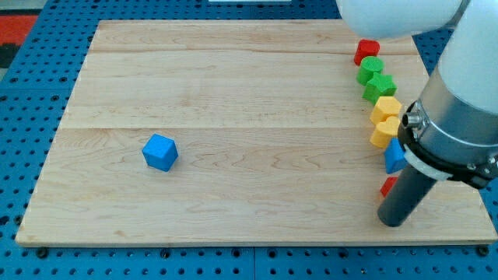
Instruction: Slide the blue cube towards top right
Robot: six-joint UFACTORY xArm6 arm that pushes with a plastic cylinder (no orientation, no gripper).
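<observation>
The blue cube (160, 152) sits alone on the wooden board (233, 93), left of centre and toward the view's bottom. My tip (394, 222) rests on the board near the bottom right corner, far to the right of the blue cube, with nothing between them. The rod's thick dark body rises from it toward the top right.
A column of blocks runs down the board's right edge: a red block (366, 52), two green blocks (369, 69) (380, 86), two yellow blocks (387, 107) (384, 132), a blue block (394, 157) and a small red block (387, 186), the last two partly behind the arm.
</observation>
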